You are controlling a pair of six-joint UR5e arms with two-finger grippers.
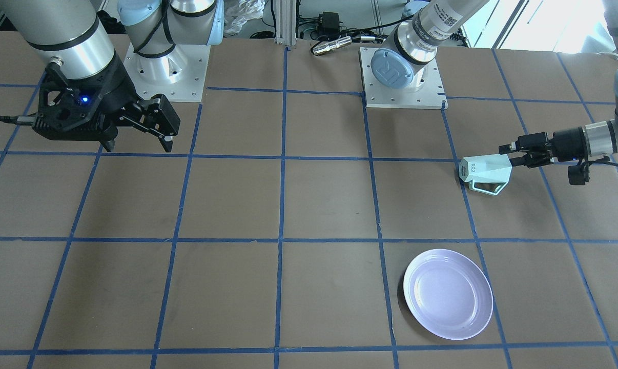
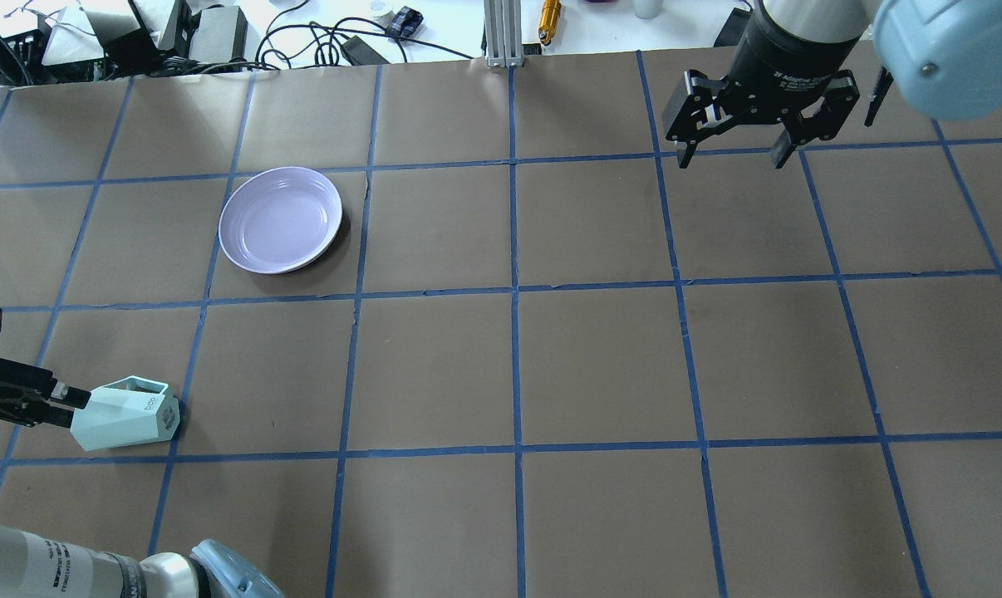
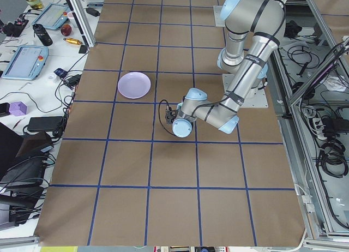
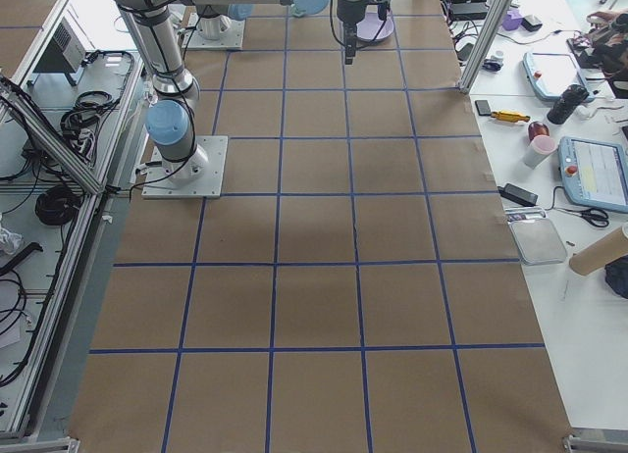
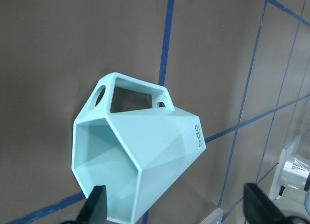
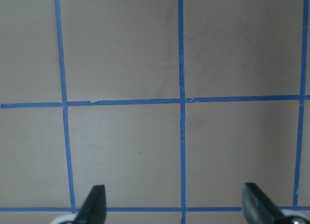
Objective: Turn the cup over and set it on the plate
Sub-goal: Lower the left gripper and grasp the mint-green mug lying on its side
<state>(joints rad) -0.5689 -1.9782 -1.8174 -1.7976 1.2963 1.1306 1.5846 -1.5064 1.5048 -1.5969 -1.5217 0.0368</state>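
The mint-green cup (image 1: 486,171) lies on its side on the robot's left half of the table, base with dark lettering toward the table's middle, handle away from the robot. It also shows in the overhead view (image 2: 123,415) and the left wrist view (image 5: 140,156). My left gripper (image 1: 511,151) is level with the cup's open mouth and open. In the left wrist view (image 5: 177,207) one finger (image 5: 97,204) is in front of the mouth and the other is outside the wall. The lavender plate (image 1: 448,293) sits empty farther out (image 2: 281,218). My right gripper (image 2: 731,158) hovers open and empty.
Brown table with a blue tape grid. The arms' base plates (image 1: 165,66) (image 1: 402,77) sit at the robot's edge. An aluminium post (image 2: 501,33), an orange tool (image 2: 549,12) and cables lie past the far edge.
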